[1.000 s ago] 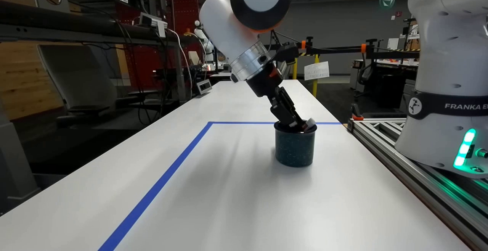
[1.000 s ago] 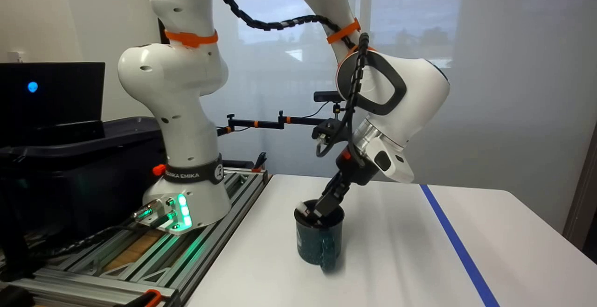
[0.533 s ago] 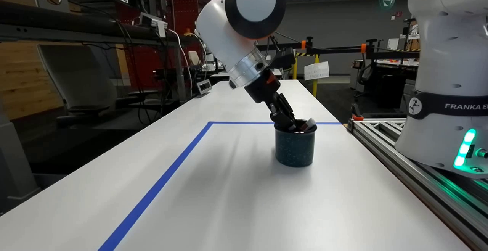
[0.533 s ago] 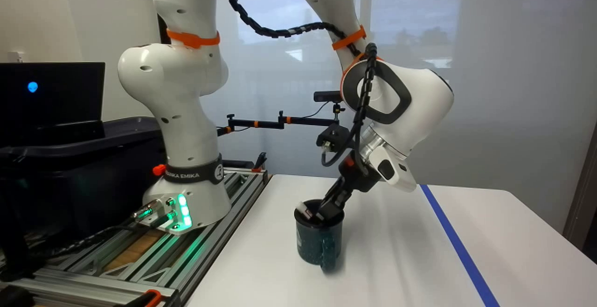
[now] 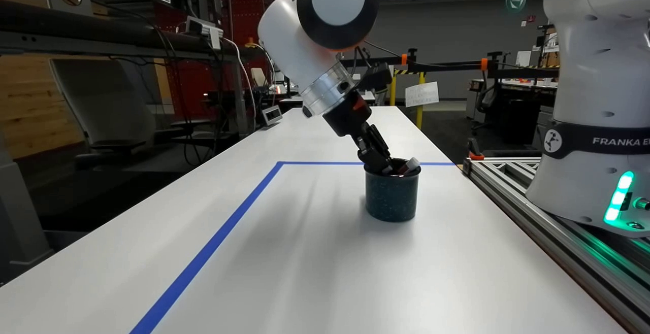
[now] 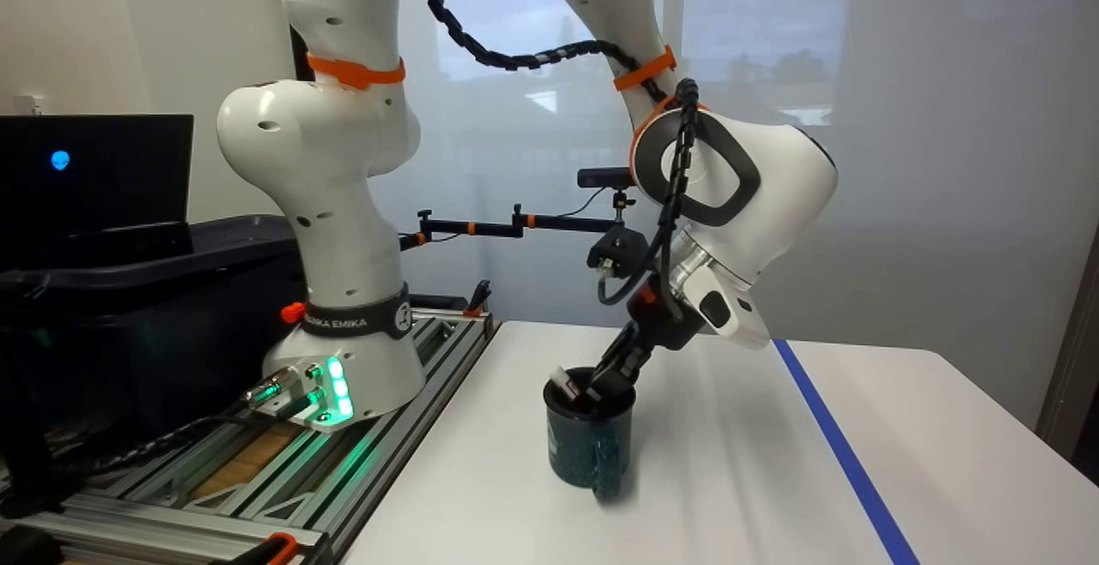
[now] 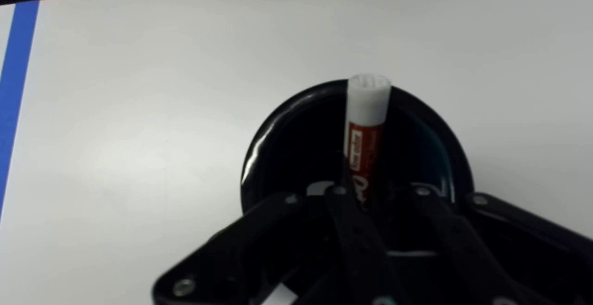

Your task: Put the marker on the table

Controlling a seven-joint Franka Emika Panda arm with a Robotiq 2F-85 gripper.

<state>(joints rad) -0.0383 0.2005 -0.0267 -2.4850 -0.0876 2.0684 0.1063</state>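
The marker, with a white end and a red label, leans in a dark teal speckled mug. It shows in both exterior views [image 5: 413,163] [image 6: 563,382] and in the wrist view [image 7: 367,105]. The mug [image 5: 391,197] [image 6: 569,445] stands upright on the white table [image 5: 325,273]; its dark rim [image 7: 252,161] shows in the wrist view. My gripper [image 5: 392,168] [image 6: 589,393] reaches tilted into the mug. In the wrist view the gripper [image 7: 370,193] has its fingers close on both sides of the marker and appears shut on it. The fingertips are mostly dark inside the mug.
Blue tape [image 5: 218,237] [image 6: 846,453] runs along the table. The mug's handle [image 6: 607,462] sticks out on one side. The robot's base stands on a metal rail frame [image 5: 538,222] along the table edge. A black bin [image 6: 146,333] stands behind the base.
My gripper lowered and shifted slightly towards one side of the mug. In the last half second the marker and mug shifted slightly with it, and the marker stands a little steeper.
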